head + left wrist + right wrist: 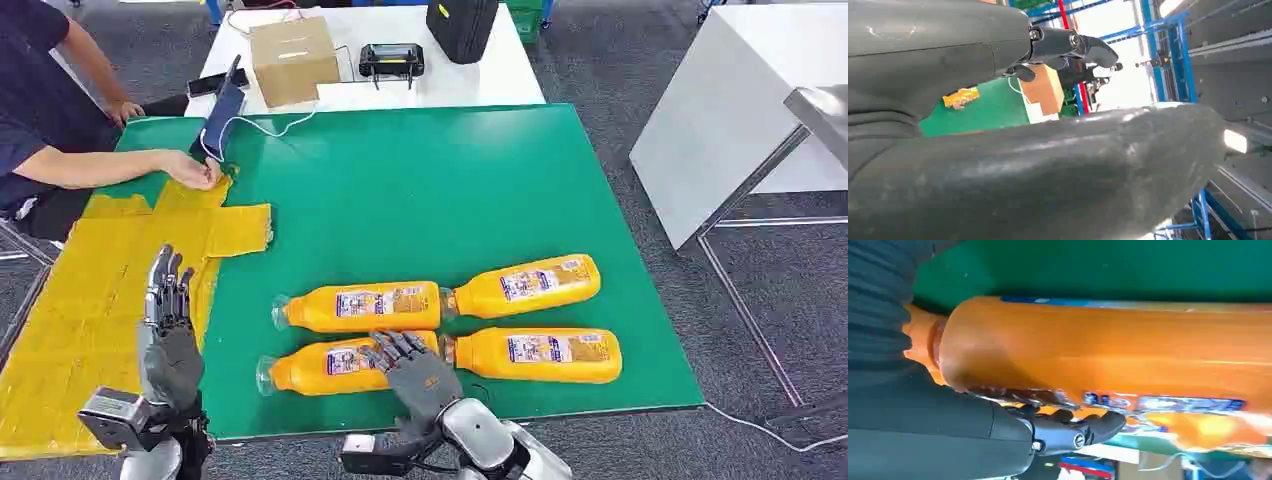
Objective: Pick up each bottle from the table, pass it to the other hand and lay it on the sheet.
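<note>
the right hand (415,368) rests on the near left bottle (335,367), grip perhaps unclosed; the bottle may roll into its neighbour. the left hand (168,330) is wide, empty.

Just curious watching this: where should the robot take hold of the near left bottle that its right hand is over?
Probably around the wide middle of the near left bottle, coming down from above. It lies flat on the table, its body offers more hold than the narrow neck, and the right hand is above that end.
</note>
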